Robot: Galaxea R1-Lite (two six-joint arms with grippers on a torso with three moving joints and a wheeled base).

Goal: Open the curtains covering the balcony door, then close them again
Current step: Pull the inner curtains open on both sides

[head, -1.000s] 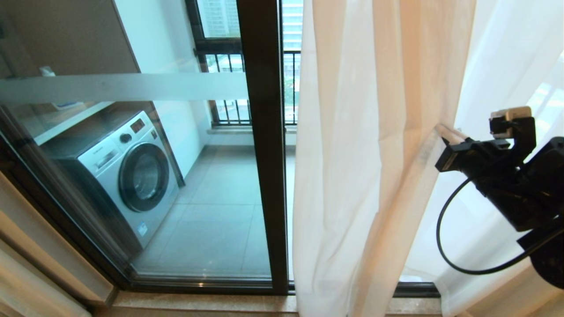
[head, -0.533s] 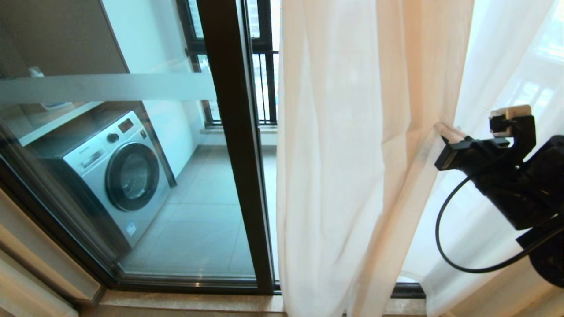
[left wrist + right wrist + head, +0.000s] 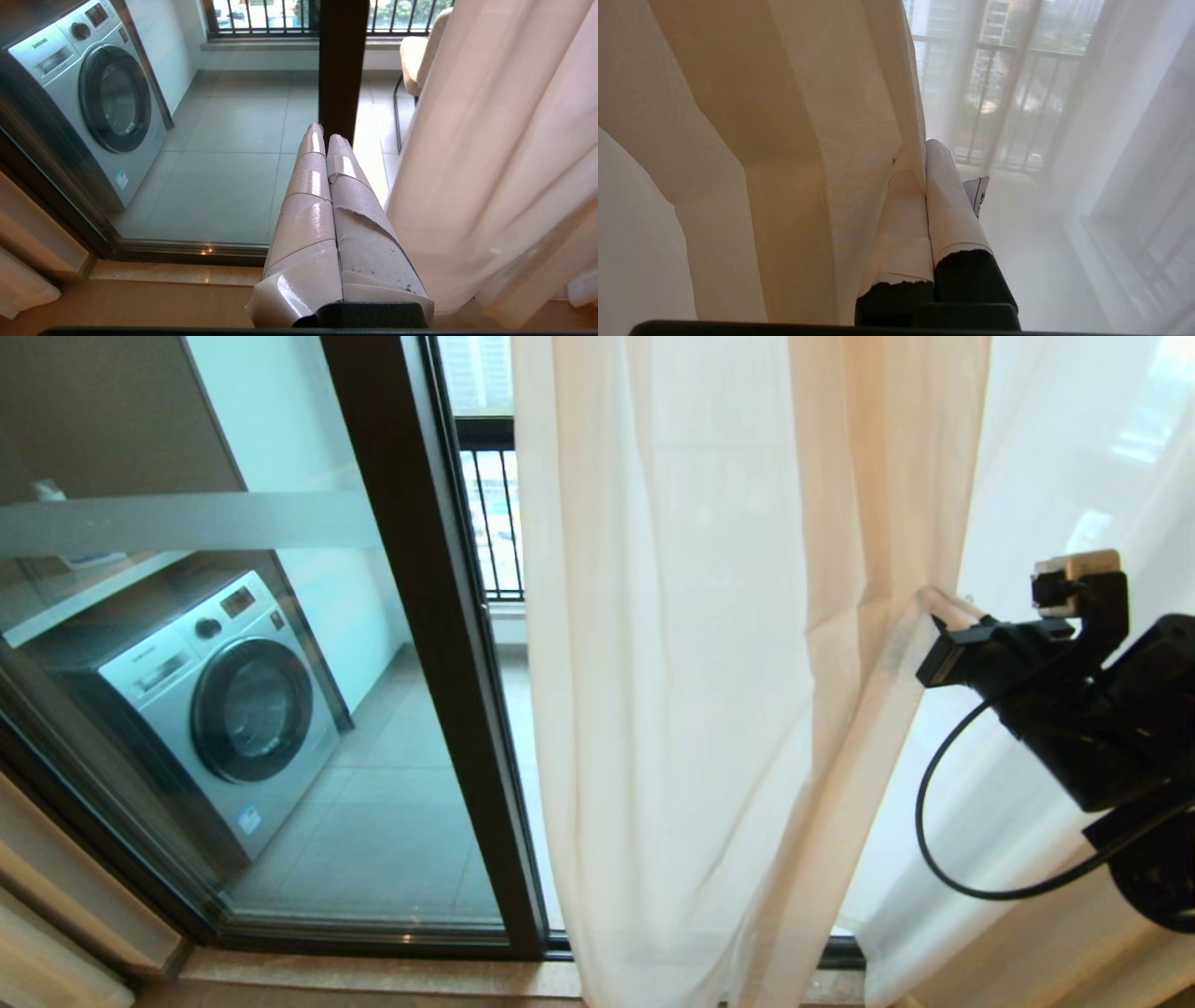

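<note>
Right claw [image 3: 934,607] at 3 o'clock in head view, clenched on edge fold of sheer curtain [image 3: 709,691], fabric pulled taut toward it: grip there lets arm drag panel along balcony door [image 3: 411,644]. Curtain hangs centre to 3 o'clock; glass at 9 o'clock bare, washing machine [image 3: 215,709] behind.

Right wrist view alone shows fold pinched between taped fingers [image 3: 945,205]. Left wrist view alone shows left claw [image 3: 324,140], clenched, empty, parked clear of fabric.
</note>
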